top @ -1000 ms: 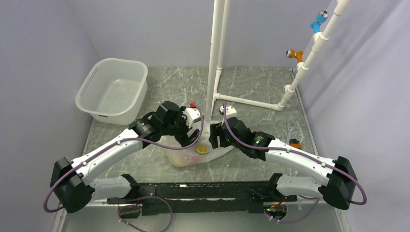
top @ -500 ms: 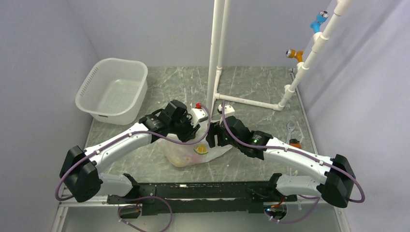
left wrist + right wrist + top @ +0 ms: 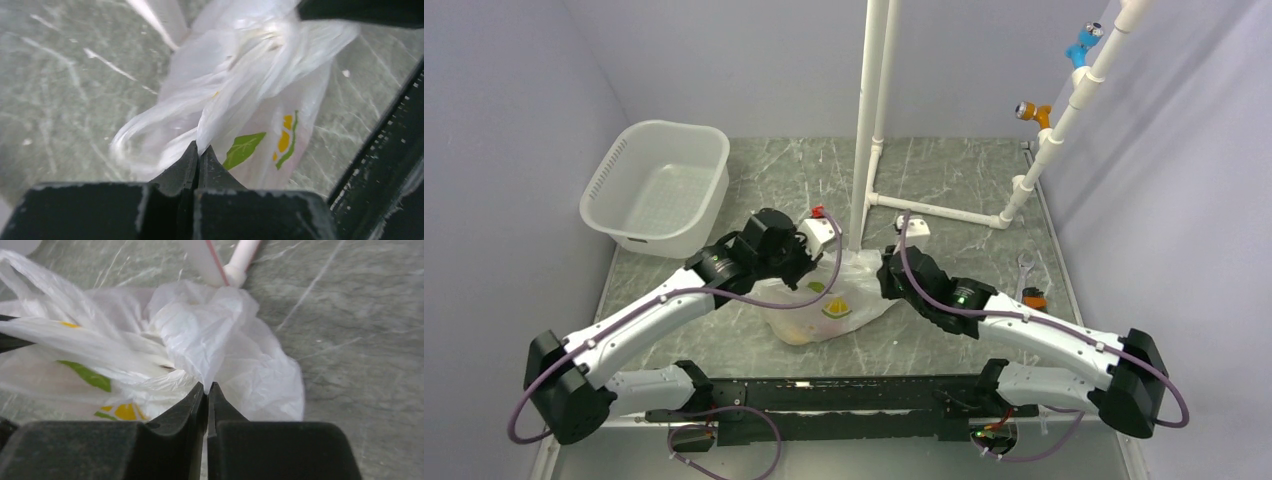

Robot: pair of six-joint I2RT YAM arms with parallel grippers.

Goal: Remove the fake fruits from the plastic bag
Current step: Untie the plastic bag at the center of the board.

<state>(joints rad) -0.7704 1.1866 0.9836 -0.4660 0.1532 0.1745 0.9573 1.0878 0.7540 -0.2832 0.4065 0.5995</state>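
Observation:
The plastic bag (image 3: 829,310), thin white film printed with citrus slices and green leaves, lies on the marble table between my two arms. My left gripper (image 3: 200,149) is shut on a fold of the plastic bag (image 3: 260,90) at its left side. My right gripper (image 3: 206,386) is shut on a crumpled fold of the plastic bag (image 3: 200,335) at its right side. In the top view the left gripper (image 3: 807,278) and the right gripper (image 3: 887,282) hold the film apart. The fake fruits are hidden inside; only a faint yellowish patch shows through.
A white perforated tub (image 3: 659,185) stands at the back left. A white pipe frame (image 3: 869,120) rises just behind the bag, its foot close to both wrists. A wrench (image 3: 1025,268) and a small orange item (image 3: 1034,298) lie at the right edge.
Both grippers have closed from open onto the bag's film. The left gripper has drawn back to the left and the right one to the right, spreading the bag's top.

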